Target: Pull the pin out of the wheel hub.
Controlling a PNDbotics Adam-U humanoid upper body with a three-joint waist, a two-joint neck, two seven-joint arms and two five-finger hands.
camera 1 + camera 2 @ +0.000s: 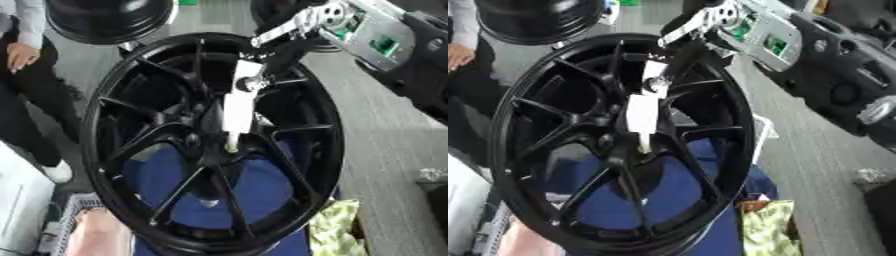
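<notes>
Black and filling most of the frame, the wheel (210,145) stands nearest the camera, tilted a little, its spokes running in to the hub (210,145) at the centre. At the hub, the pin (231,146) shows only as a small pale tip just below a white flat piece (238,107) that runs down from the upper middle of the frame; whether the pin sits in the hub or is free of it cannot be told. From the upper right the right arm, silver and black, comes down to the wheel, and the right robot hand (254,82) meets the white piece at its upper end, fingers dark against the dark spokes, so whether they are apart or closed on it cannot be told. Behind the spokes, blue cloth (254,190) shows in the lower middle. At the lower right lies a yellow-green patterned cloth (337,230). A second black wheel (109,17) sits at the upper left. Grey floor (385,135) runs down the right side.
</notes>
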